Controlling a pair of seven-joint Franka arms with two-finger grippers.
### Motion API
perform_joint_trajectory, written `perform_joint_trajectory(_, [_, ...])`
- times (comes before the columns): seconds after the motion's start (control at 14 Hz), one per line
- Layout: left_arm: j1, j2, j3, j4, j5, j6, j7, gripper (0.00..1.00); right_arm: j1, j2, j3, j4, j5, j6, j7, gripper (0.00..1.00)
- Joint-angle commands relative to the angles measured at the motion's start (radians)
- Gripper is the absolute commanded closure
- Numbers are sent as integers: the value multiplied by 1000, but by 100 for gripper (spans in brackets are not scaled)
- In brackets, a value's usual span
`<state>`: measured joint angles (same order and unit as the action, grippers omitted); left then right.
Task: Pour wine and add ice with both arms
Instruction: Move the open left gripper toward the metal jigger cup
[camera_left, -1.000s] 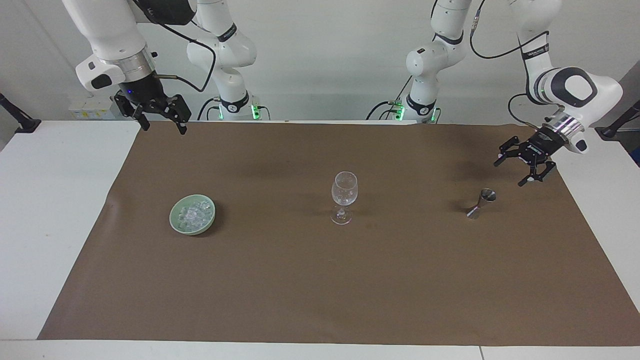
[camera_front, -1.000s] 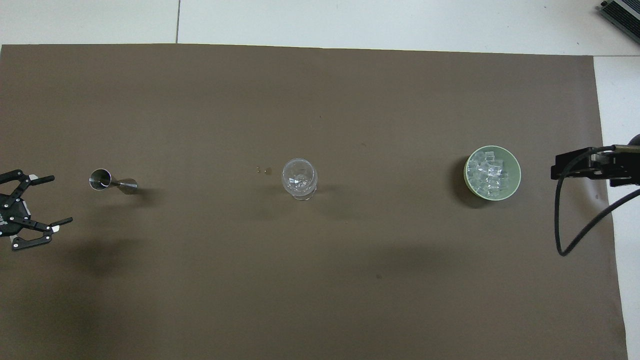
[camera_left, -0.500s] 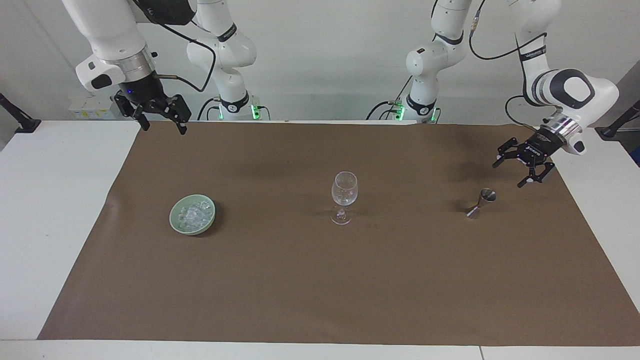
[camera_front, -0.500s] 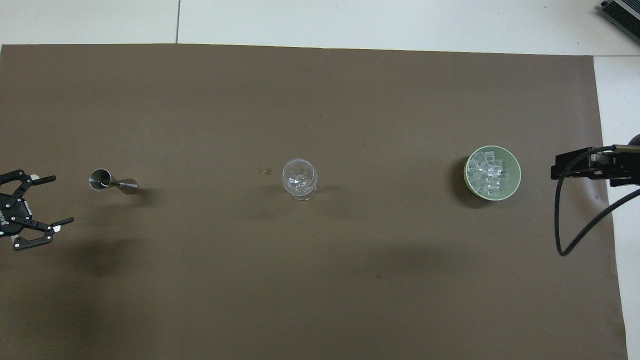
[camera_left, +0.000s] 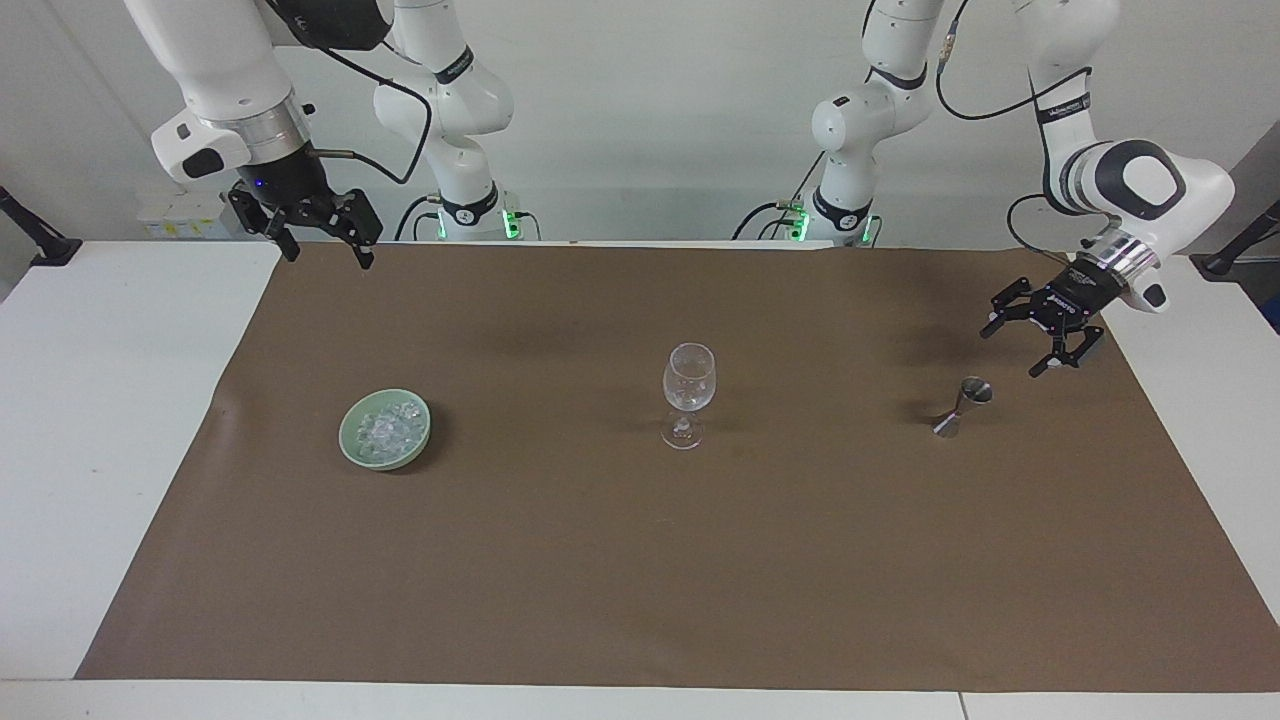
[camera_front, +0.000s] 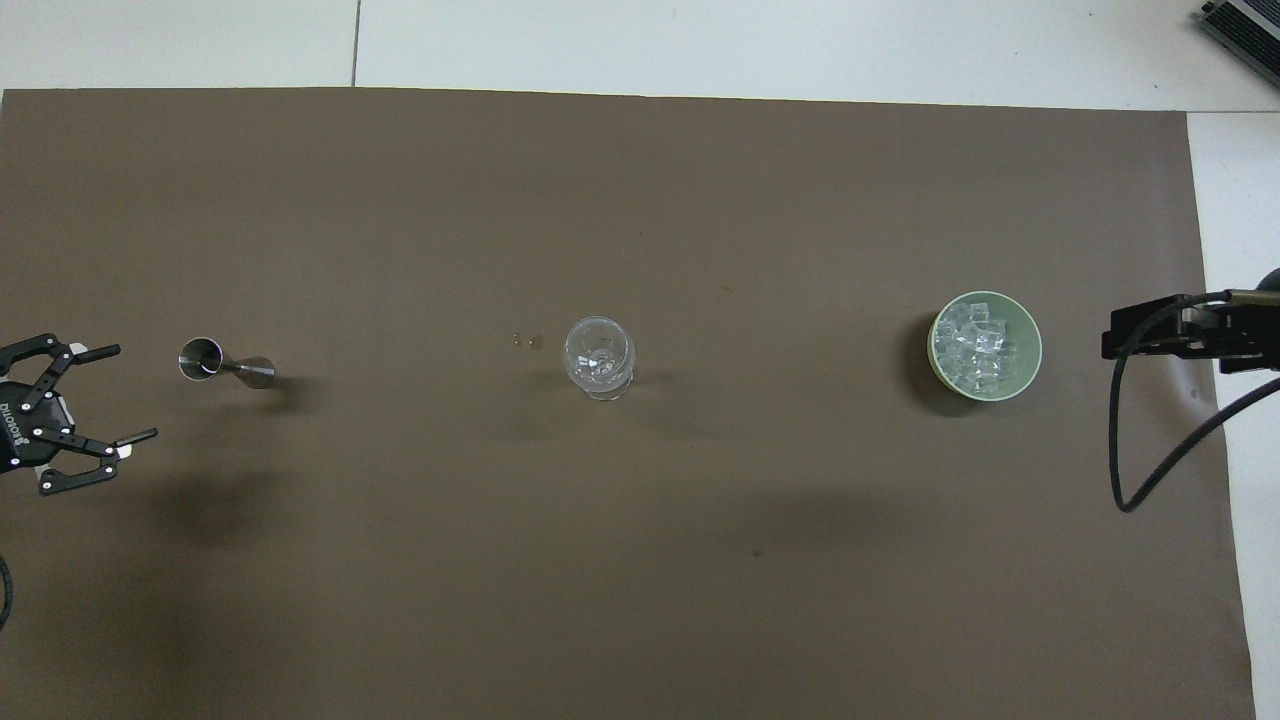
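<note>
A clear wine glass (camera_left: 689, 385) (camera_front: 598, 355) stands upright mid-mat. The ice (camera_left: 388, 430) (camera_front: 978, 345) lies as small clear chunks in a pale green bowl (camera_left: 345, 435) (camera_front: 1036, 350) toward the right arm's end. A small steel jigger (camera_left: 964, 405) (camera_front: 222, 364) stands toward the left arm's end. My left gripper (camera_left: 1012, 350) (camera_front: 133, 392) hangs open well above the mat beside the jigger, apart from it and tilted toward it. Over the mat's right edge, the right gripper (camera_left: 330, 258) waits raised, open and empty. The wine is out of view.
A brown mat (camera_left: 640, 560) covers most of the white table (camera_left: 110, 420). Two tiny specks (camera_front: 525, 340) lie on the mat beside the glass. A black cable (camera_front: 1125, 450) loops down from the right arm's wrist beside the bowl.
My left gripper has edged a little closer to the jigger, still open. The right arm, glass, bowl and jigger have not moved.
</note>
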<state>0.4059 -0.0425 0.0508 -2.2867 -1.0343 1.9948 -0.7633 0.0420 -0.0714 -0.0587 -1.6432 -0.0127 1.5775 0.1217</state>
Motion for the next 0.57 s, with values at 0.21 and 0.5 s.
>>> perform_joint_trajectory(0.21, [37,22,9,-17,-41,-23,21,0,-5,-24,0,-23,16,-4,-33,0])
perform_joint_trajectory(0.5, [94,114,9,-17,-145,-79,42,0,-7,-24,0,-23,16,-4,-33,0])
